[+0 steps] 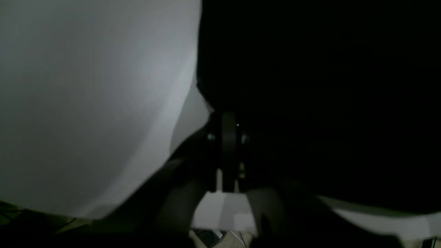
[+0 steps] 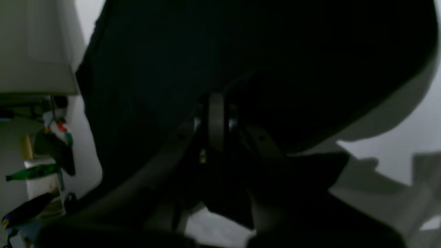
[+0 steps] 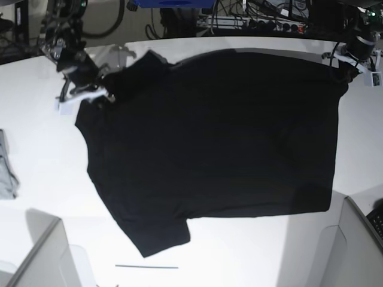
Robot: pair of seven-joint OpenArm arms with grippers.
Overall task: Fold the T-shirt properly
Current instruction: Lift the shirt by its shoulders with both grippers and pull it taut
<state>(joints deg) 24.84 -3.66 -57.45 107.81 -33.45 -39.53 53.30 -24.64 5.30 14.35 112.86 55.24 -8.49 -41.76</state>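
Observation:
The black T-shirt (image 3: 215,143) hangs spread wide over the white table (image 3: 42,137), one sleeve low at the front (image 3: 158,236) and another at the back left (image 3: 143,66). My right gripper (image 3: 99,89) is shut on the shirt's upper left edge near that back sleeve. My left gripper (image 3: 344,64) is shut on the shirt's far right corner. In the right wrist view the closed fingers (image 2: 216,120) pinch black cloth (image 2: 241,51). The left wrist view shows the same: closed fingers (image 1: 229,134) with the black cloth (image 1: 327,86) filling the right side.
A grey cloth piece (image 3: 6,167) lies at the table's left edge. Cables and equipment (image 3: 251,21) line the back beyond the table. White panels stand at the front left (image 3: 42,257) and front right (image 3: 353,251). A thin dark rod (image 3: 146,266) lies near the front edge.

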